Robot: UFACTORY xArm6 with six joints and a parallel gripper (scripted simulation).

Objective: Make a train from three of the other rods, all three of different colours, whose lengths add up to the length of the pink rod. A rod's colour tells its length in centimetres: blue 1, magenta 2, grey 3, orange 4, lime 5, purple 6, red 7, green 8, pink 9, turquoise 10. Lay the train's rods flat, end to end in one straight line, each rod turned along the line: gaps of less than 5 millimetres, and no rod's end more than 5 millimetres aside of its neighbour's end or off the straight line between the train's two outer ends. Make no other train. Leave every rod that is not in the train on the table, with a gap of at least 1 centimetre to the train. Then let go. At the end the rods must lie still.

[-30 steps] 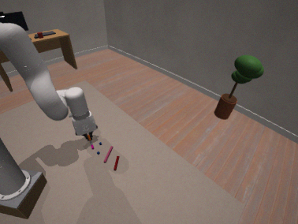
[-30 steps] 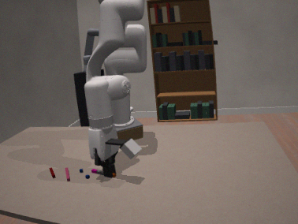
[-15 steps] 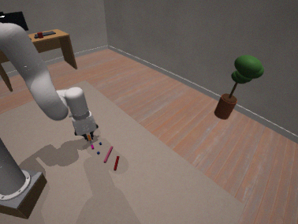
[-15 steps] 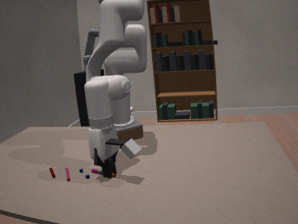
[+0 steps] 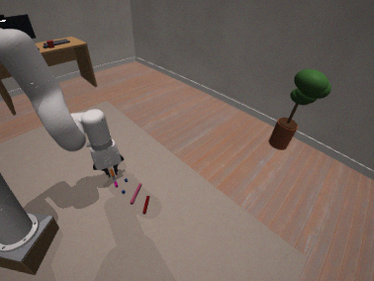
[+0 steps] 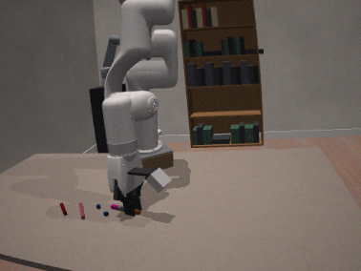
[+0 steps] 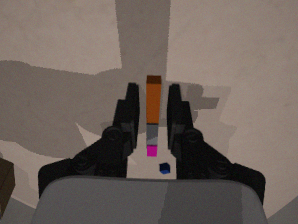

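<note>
My gripper is low over the mat, and its fingers stand a little apart on either side of the orange rod with a small gap on each side. The orange rod lies flat on the mat, in line with the grey rod just behind it and the short magenta rod behind that. A blue cube lies close by. In the top view the gripper stands over the orange rod, with the magenta rod, two blue cubes, the pink rod and the red rod beyond.
The arm's base stands at the left of the mat. A potted plant and a desk are far off on the wooden floor. A bookshelf stands against the back wall.
</note>
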